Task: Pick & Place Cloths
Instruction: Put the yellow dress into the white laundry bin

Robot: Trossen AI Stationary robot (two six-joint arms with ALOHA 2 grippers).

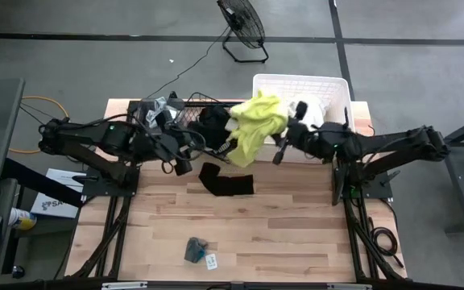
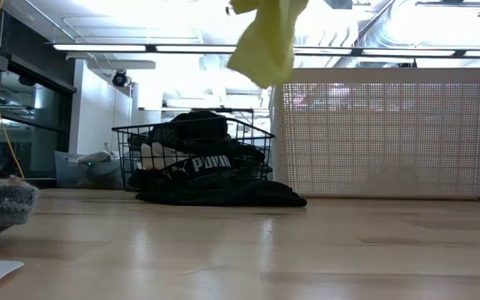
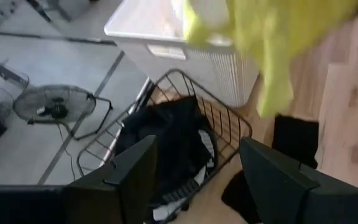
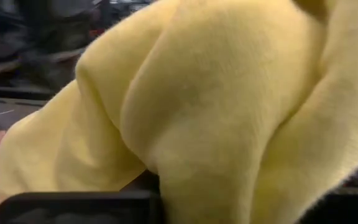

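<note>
A neon yellow cloth [image 1: 260, 121] hangs high over the gap between the black wire basket [image 1: 185, 114] and the white tub [image 1: 300, 87], with my right gripper [image 1: 284, 138] shut on it. It fills the right wrist view [image 4: 216, 106]. My left gripper [image 3: 197, 177] stands open beside the basket, at its near left, with nothing between its fingers. Black cloths [image 3: 173, 143] lie heaped in the basket. Another black cloth [image 1: 225, 181] lies flat on the table in front of it. A small grey cloth [image 1: 196, 250] lies near the front edge. My right gripper holds the yellow cloth by a bunched part [image 4: 166, 180] that drapes over the fingers and hides the place of contact. The fingers come about level from the table's right. The cloth is lifted clear and hangs slack, its lower end [image 2: 261, 71] far above the table.
The tub stands at the back right and holds a white cloth [image 1: 311, 109]. A black cloth [image 2: 223, 193] spills onto the table at the basket's foot. A paper tag [image 1: 211, 261] lies beside the grey cloth. Bare wood lies across the table's middle and front.
</note>
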